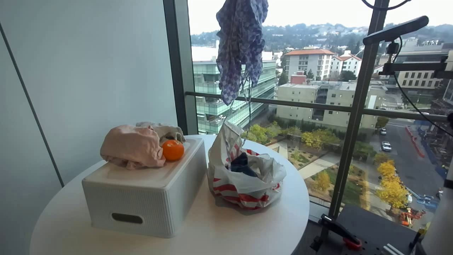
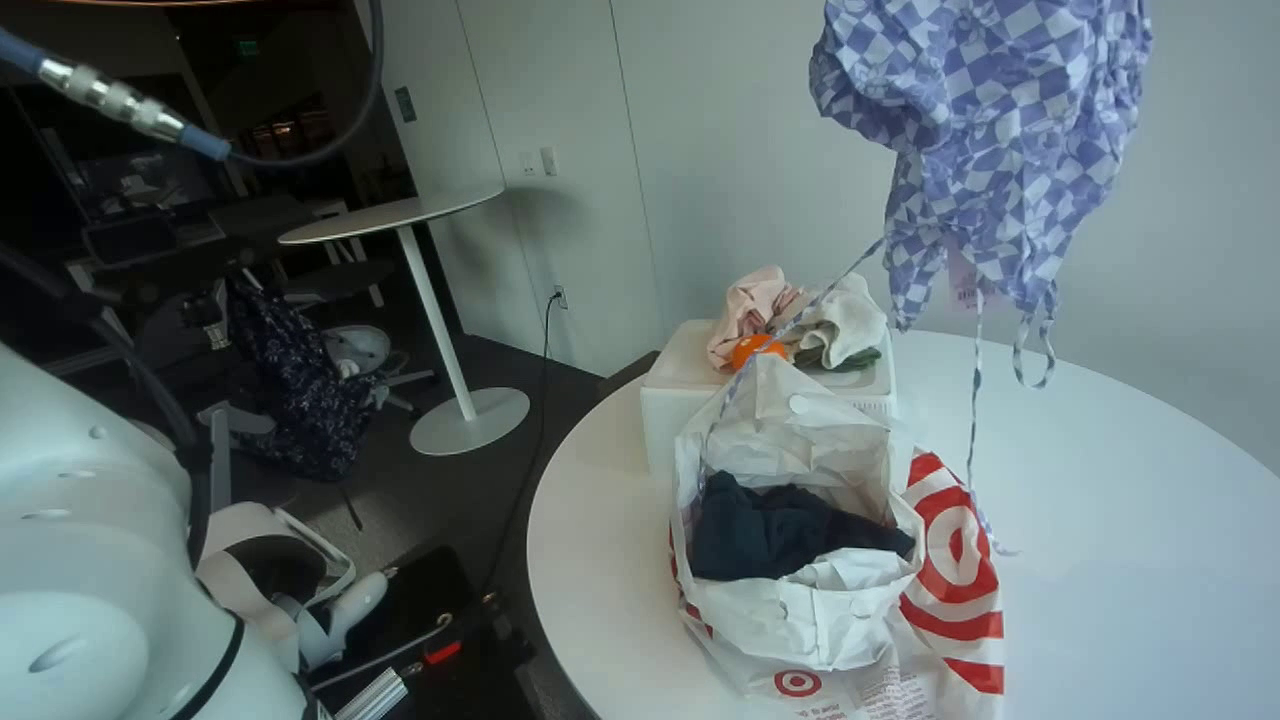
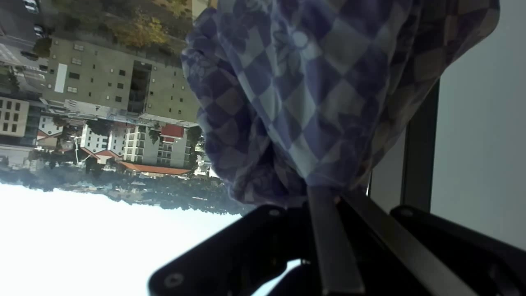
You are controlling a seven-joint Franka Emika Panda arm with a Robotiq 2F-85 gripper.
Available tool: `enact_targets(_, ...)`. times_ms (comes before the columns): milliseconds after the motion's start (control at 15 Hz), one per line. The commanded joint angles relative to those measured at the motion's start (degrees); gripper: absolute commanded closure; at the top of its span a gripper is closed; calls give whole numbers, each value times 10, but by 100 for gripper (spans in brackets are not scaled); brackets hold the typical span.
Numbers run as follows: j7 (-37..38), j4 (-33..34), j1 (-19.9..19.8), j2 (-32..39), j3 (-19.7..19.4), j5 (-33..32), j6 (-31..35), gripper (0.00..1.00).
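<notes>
End effector, checkered cloth clamped; hanging below

Round white table, ribbed box, red-and-white bag

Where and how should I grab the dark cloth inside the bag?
Probably by the raised fold of the dark cloth, coming from straight above: it bunches upward there, and the bag surrounds it, open at the top. First, though, the gripper would need freeing from the checkered garment.
</notes>
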Motion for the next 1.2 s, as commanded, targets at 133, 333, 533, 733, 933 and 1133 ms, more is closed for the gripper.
enact_targets(133,-154,-73,-23,-52,27,148,-7,99)
enact_targets(333,-197,-108,-33,-63,41,189,-1,99)
enact_targets(533,-231,-139,-41,-69,51,220,2,99)
enact_targets(733,-250,-165,-56,-84,55,236,0,99)
enact_targets(933,-267,-179,-72,-104,62,237,-31,99)
enact_targets(1133,-246,-193,-98,-131,76,214,-69,99)
